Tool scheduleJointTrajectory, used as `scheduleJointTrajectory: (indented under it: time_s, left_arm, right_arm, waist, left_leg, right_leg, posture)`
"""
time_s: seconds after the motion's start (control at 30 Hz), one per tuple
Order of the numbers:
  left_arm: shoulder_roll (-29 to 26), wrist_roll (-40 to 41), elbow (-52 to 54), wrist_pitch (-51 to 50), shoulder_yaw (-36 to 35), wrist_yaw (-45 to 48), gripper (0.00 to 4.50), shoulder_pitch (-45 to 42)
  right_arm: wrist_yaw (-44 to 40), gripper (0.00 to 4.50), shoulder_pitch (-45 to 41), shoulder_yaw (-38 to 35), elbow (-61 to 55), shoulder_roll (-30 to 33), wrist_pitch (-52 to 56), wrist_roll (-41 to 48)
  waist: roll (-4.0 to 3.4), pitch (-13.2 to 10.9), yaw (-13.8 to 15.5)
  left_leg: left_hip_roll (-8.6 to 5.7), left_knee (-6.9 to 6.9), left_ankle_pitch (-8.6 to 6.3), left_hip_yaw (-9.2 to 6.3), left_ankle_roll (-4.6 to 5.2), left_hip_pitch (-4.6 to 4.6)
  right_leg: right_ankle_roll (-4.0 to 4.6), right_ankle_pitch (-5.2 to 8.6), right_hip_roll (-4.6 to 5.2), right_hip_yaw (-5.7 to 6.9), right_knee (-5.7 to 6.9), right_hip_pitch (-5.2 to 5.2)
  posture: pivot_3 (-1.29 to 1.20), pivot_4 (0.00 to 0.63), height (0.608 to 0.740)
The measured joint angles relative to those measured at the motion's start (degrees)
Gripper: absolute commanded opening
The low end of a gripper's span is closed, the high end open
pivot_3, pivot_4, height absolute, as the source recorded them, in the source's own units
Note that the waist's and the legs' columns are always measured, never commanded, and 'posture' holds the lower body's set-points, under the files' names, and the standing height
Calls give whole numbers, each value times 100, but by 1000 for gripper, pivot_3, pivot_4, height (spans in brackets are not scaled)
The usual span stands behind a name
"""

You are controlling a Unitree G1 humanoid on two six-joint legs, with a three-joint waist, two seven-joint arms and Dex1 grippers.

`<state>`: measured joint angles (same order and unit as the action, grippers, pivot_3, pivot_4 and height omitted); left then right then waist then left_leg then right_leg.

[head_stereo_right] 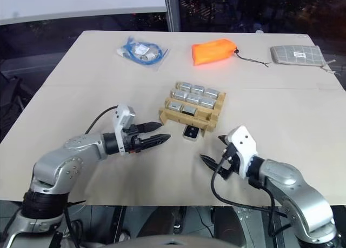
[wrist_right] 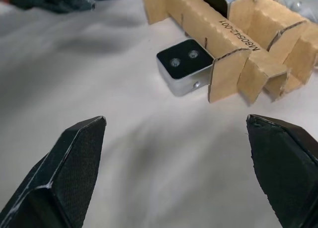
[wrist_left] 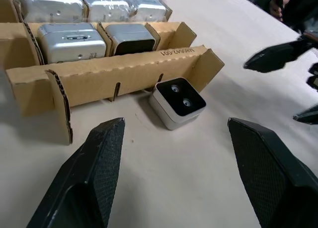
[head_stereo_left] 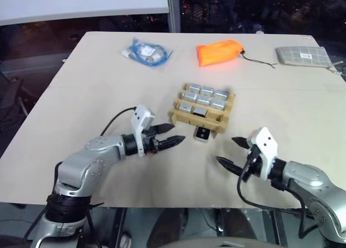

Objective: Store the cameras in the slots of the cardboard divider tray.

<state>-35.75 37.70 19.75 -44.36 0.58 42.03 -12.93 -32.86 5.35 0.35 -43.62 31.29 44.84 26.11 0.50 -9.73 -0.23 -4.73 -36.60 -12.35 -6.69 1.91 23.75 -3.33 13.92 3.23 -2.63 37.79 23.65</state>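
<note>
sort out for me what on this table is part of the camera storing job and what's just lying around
Part of the job:
- cardboard divider tray, most slots filled with cameras
- loose camera on the table against the tray's near side
- left gripper and right gripper, both open and empty

Just lying about:
- orange pouch
- bagged blue cable
- grey gridded pouch
</note>
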Motion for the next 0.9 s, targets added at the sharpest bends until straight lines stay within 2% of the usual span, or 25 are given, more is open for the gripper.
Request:
scheduleJointTrajectory:
  time_s: [0.1, 0.33, 0.57, 0.77, 0.9]
  left_arm:
    - [107, -86, -1, 0, 64, -62, 3415, -4]
    - [596, -628, -6, 34, 706, -453, 3415, -329]
    - [661, -1170, -152, 232, 1085, -479, 3415, -558]
    - [1072, -1531, -495, 363, 1370, -550, 3415, -949]
    - [1045, -1626, -657, 380, 1474, -310, 3415, -1036]
  right_arm:
    - [-17, 4500, 177, -22, -76, 134, -386, -184]
    - [-353, 4500, 995, -761, -557, 643, -1281, -353]
    - [-199, 4500, 1057, -753, -566, 675, -1354, -566]
    - [-1, 4500, 1151, -716, -625, 647, -1329, -725]
    - [105, 4500, 1232, -703, -757, 640, -1251, -757]
  waist:
    - [-1, 1, -2]
    - [4, 3, 77]
    - [3, 3, 107]
    - [5, 4, 105]
    - [4, 4, 99]
  left_leg:
    - [0, -2, 0, 1, 0, 0]
    - [3, -11, 0, 2, 0, -1]
    - [2, -18, 0, 1, 0, 1]
    - [2, -25, 1, -4, -1, 1]
    - [3, -25, 1, -4, -1, 1]
  right_leg:
    - [0, 0, -1, -3, 5, -1]
    - [-2, 0, -6, -1, 6, -8]
    - [-2, 1, -6, 1, 6, -12]
    - [-2, 1, -7, 7, 6, -17]
    - [-2, 1, -9, 6, 8, -16]
  posture:
    - [0, 150, 740]
    - [0, 150, 740]
    - [0, 150, 740]
    - [0, 150, 740]
    - [0, 150, 740]
